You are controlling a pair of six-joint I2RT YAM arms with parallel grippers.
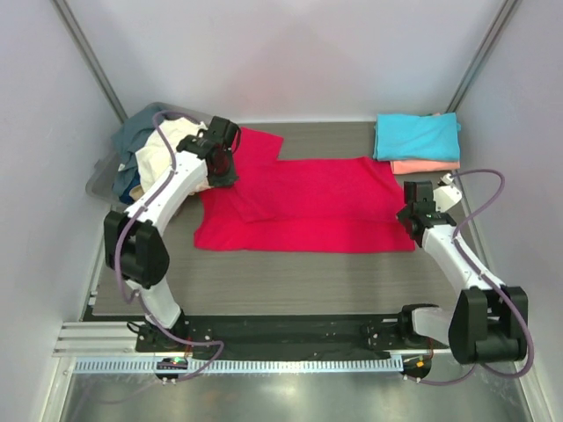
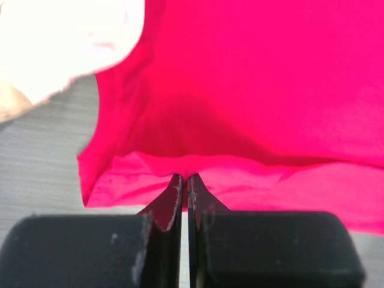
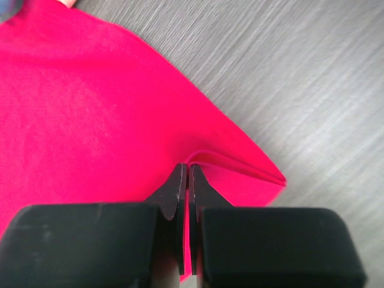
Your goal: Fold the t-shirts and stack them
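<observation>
The crimson red t-shirt lies spread across the middle of the table, partly folded over itself. My left gripper is shut on its cloth at the left end; in the left wrist view the jaws pinch a fold of the red t-shirt. My right gripper is shut on the shirt's right edge; the right wrist view shows the jaws pinching the doubled hem of the red t-shirt. The folded turquoise t-shirt lies on the salmon pink t-shirt at the back right.
A grey plastic tub at the back left holds the cream t-shirt and the slate blue t-shirt. The cream cloth shows close by in the left wrist view. White walls close in the table.
</observation>
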